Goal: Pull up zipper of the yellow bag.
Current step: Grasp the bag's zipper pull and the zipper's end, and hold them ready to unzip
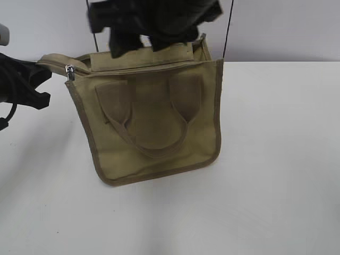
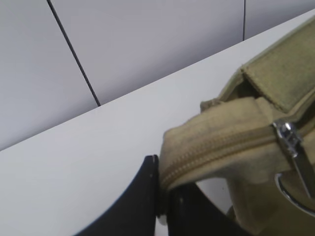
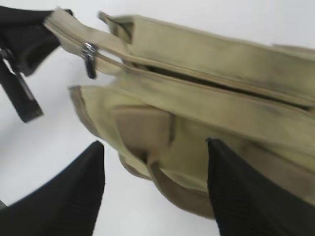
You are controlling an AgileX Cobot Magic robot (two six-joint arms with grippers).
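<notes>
Left gripper (image 2: 160, 206) pinches yellow bag's (image 1: 154, 133) zipper (image 3: 89, 55) tail; exterior hides it

- We see our matte black left pincer (image 1: 24, 85), angular and chunky.
- Our matte black right pincer (image 3: 157, 196) has two broad, tapering fingers (image 3: 74, 196) with fine ribbing.
- Thin black cables (image 1: 228, 29) run upward.

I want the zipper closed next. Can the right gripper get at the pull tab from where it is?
Probably yes: the right gripper is open, and nothing covers the pull tab beyond its fingers.
</notes>
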